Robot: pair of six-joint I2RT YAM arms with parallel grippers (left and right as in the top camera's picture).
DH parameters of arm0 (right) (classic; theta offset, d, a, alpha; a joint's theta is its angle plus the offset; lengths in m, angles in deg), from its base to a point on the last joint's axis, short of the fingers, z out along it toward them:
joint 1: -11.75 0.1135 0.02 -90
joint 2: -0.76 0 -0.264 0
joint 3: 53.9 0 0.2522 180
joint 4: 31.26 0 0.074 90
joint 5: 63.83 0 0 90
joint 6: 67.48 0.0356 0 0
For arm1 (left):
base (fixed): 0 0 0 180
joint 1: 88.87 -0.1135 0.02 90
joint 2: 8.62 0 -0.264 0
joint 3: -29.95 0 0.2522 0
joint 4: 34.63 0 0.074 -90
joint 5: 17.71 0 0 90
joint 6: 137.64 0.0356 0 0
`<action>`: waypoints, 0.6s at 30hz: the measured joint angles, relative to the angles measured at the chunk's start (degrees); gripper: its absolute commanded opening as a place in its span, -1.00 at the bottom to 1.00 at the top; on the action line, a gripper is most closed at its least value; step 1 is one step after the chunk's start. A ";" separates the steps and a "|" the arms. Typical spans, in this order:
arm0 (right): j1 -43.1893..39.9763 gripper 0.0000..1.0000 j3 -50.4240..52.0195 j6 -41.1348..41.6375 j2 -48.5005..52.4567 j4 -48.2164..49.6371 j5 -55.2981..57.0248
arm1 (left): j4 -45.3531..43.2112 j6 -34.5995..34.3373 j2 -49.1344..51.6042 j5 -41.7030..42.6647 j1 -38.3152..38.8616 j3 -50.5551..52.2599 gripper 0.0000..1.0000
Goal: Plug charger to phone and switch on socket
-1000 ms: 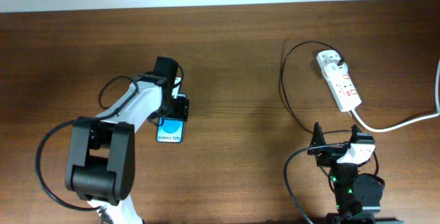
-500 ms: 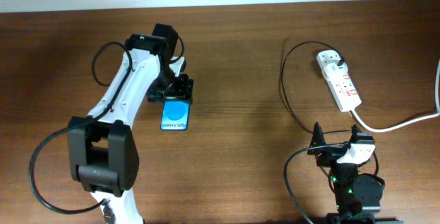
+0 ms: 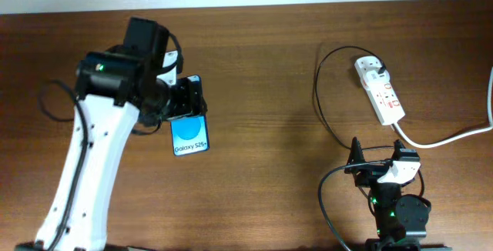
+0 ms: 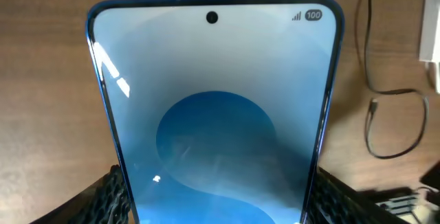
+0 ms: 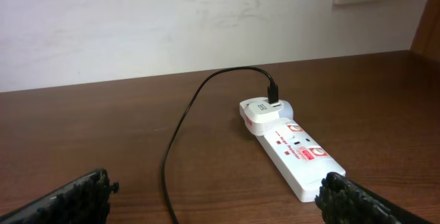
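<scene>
The left pincer is clamped on the two long sides of the phone. The phone's lit blue screen sticks out past the fingers, left of the counter's middle. The right pincer stands apart near the front edge at the right, with the socket well beyond it toward the back right corner and the charger looping from the socket's far end.

Left white robot arm has risen toward the overhead camera, elbow swung to 7 o'clock. Left gripper, clamped on the slim black-edged, blue-screened phone, moved toward 11 o'clock. Phone now looks larger, lifted off the brown wooden tabletop.
</scene>
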 measured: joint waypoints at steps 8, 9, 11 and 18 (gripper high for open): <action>0.00 0.97 0.00 2.64 0.00 0.09 -1.68 | 0.72 -11.56 -1.07 0.17 0.00 0.00 -0.56; 0.00 0.97 0.00 8.00 0.00 0.57 -5.66 | 0.22 -12.96 -1.07 0.20 0.00 0.00 -0.56; 0.00 0.97 0.00 15.17 0.00 1.22 -12.09 | 0.07 -14.91 -1.07 0.26 0.00 0.00 -0.56; 0.04 0.97 -0.15 39.01 0.00 -1.46 -61.00 | 1.64 -19.41 -1.07 0.46 0.00 0.09 -0.54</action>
